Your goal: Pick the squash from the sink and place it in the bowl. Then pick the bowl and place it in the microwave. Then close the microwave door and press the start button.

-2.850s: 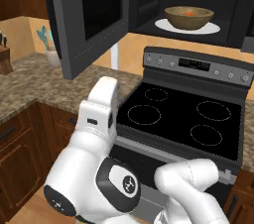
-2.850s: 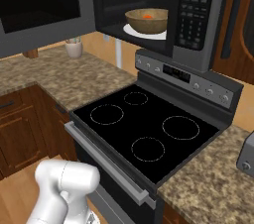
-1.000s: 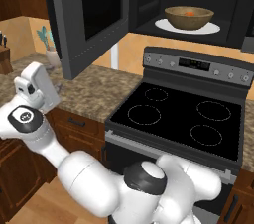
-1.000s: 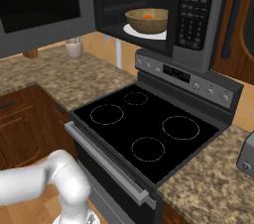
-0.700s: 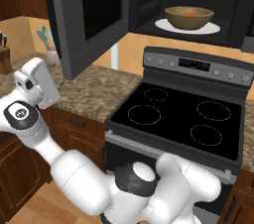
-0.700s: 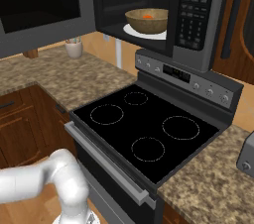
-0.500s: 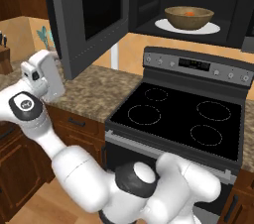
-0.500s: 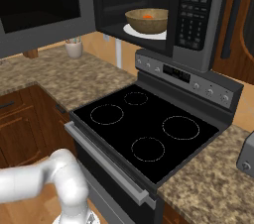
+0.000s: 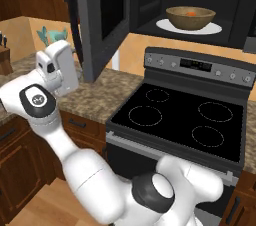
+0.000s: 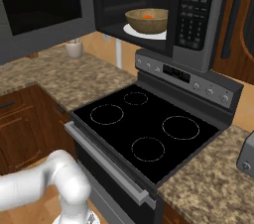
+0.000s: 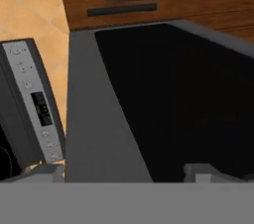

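The round tan-brown wooden bowl sits on the flat white round turntable plate inside the black over-range microwave, at about one o'clock in the left base view and twelve o'clock in the right base view. The small orange-red squash lies in the bowl, its top just showing above the rim. The dark grey framed microwave door with its dark glass window stands swung open toward eleven o'clock in the left base view, hanging over the speckled brown granite counter.

The white arm's hand is raised at nine o'clock in the left base view, just beside the outer face of the open door. In the hand view the gripper has its two grey fingertips set wide apart at the bottom edge, at seven and five o'clock, with the door's grey frame and dark window close in front of them. Nothing is held between them, and whether they touch the door cannot be told.

Below the microwave lies the black glass-topped stove with its silver control panel
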